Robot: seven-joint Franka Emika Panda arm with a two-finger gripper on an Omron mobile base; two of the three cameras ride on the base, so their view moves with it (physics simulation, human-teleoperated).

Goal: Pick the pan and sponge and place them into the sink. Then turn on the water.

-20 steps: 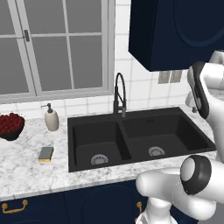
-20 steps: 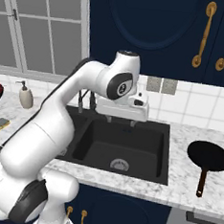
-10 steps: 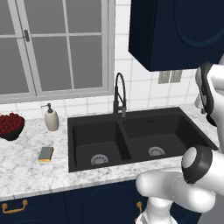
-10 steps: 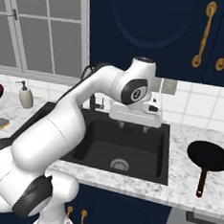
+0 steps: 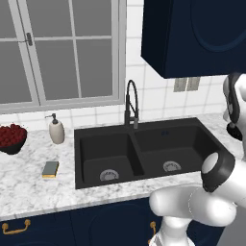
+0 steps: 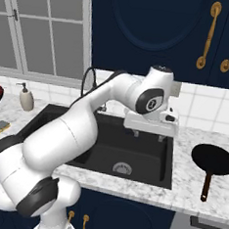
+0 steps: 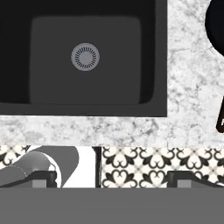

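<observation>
Two dark fingertips (image 7: 43, 178) rise far apart at the bottom of the hand view, so the hand (image 6: 148, 134) stands wide and holds nothing. In the right base view it hangs above the sink (image 6: 166, 160), over the right basin near its right wall, with its short fingers pointing down.

Directly below the hand, the hand view shows that basin with its round silver drain (image 7: 85, 56). The basin's left part is cut by the frame edge. Past the sink rim lies the marble tabletop (image 7: 188, 87), and beyond it a patterned floor (image 7: 144, 166).

The pan (image 6: 213, 160) lies on the tabletop to the hand's right, well apart from it, handle pointing toward the tabletop's front edge. In the hand view the pan (image 7: 215, 22) is a dark arc at the corner, and its handle is cut off by the frame; its inside cannot be made out.

The sponge (image 5: 50, 169) lies flat on the tabletop far to the hand's left, across both basins, with its yellow layer showing at the edge. Near it stand a beige soap dispenser (image 5: 56, 129) and a bowl of red fruit (image 5: 10, 138), cut off by the frame. The faucet (image 5: 131, 103) rises behind the divider between the basins; in the right base view the arm hides most of it.
</observation>
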